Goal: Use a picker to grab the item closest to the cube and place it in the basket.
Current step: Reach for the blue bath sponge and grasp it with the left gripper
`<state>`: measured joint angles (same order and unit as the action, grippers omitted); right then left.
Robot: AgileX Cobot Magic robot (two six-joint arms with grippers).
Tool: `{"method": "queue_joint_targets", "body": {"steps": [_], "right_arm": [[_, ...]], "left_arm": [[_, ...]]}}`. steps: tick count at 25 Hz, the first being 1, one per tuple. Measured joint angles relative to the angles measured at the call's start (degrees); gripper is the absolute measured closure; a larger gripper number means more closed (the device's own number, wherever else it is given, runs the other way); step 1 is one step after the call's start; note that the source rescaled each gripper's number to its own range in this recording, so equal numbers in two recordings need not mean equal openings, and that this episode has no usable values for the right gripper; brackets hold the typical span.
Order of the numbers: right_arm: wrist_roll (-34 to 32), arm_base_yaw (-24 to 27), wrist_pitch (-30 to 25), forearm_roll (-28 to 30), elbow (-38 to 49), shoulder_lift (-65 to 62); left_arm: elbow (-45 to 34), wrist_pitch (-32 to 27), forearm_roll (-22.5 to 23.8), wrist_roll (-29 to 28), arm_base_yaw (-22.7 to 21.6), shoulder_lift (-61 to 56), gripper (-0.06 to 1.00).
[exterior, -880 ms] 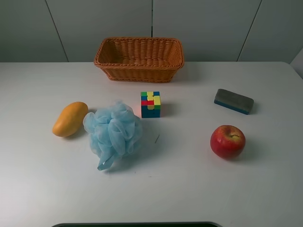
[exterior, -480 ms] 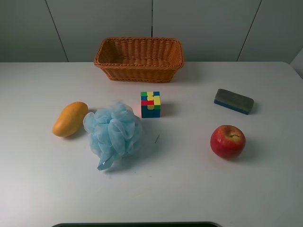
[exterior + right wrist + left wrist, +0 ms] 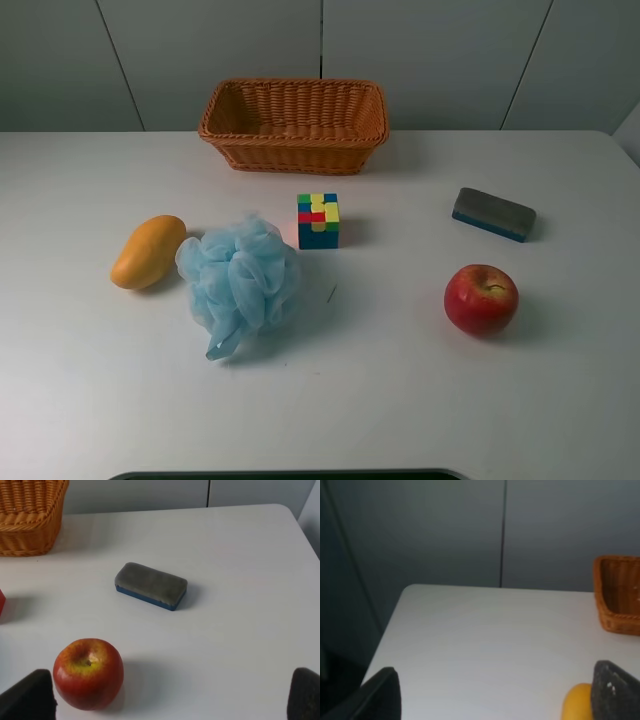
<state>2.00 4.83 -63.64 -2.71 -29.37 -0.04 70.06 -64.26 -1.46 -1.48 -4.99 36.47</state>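
A multicoloured cube [image 3: 318, 221] sits mid-table. A light blue bath pouf [image 3: 240, 281] lies just left of it and is the closest item. An empty wicker basket [image 3: 294, 124] stands at the back; its corner shows in the left wrist view [image 3: 618, 600] and the right wrist view [image 3: 30, 520]. Neither gripper shows in the high view. My left gripper [image 3: 495, 700] is open over the table's left part, fingertips [image 3: 616, 690] wide apart. My right gripper [image 3: 165, 700] is open above the table's right part, near the apple [image 3: 88, 673].
A mango [image 3: 147, 251] lies left of the pouf; its tip shows in the left wrist view [image 3: 578, 705]. A red apple [image 3: 481, 299] and a grey-blue eraser [image 3: 493, 214] lie on the right; the eraser shows in the right wrist view [image 3: 151, 585].
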Motion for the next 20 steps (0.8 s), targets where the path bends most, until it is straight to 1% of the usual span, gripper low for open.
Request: {"method": "queue_joint_targets", "body": {"steps": [3, 5, 6, 8, 14, 18, 20], "right_arm": [[0.0, 0.0, 0.0, 0.0, 0.0, 0.0], [0.0, 0.0, 0.0, 0.0, 0.0, 0.0], [0.0, 0.0, 0.0, 0.0, 0.0, 0.0], [0.0, 0.0, 0.0, 0.0, 0.0, 0.0], [0.0, 0.0, 0.0, 0.0, 0.0, 0.0], [0.0, 0.0, 0.0, 0.0, 0.0, 0.0], [0.0, 0.0, 0.0, 0.0, 0.0, 0.0]], "left_arm": [[8.2, -2.0, -5.7, 1.5, 0.0, 11.4, -0.06], [11.7, -2.8, -7.6, 1.5, 0.5, 18.3, -0.06], [13.3, -2.9, -7.8, 1.5, 1.7, 21.4, -0.06], [15.4, -2.6, -6.8, 1.5, 5.4, 26.8, -0.06], [22.4, -1.0, -0.5, 1.5, 20.3, 41.8, -0.06], [24.3, 0.5, 1.0, 1.5, 28.6, 51.2, -0.06], [24.3, 0.8, 1.5, 1.5, 31.8, 55.6, -0.06]]}}
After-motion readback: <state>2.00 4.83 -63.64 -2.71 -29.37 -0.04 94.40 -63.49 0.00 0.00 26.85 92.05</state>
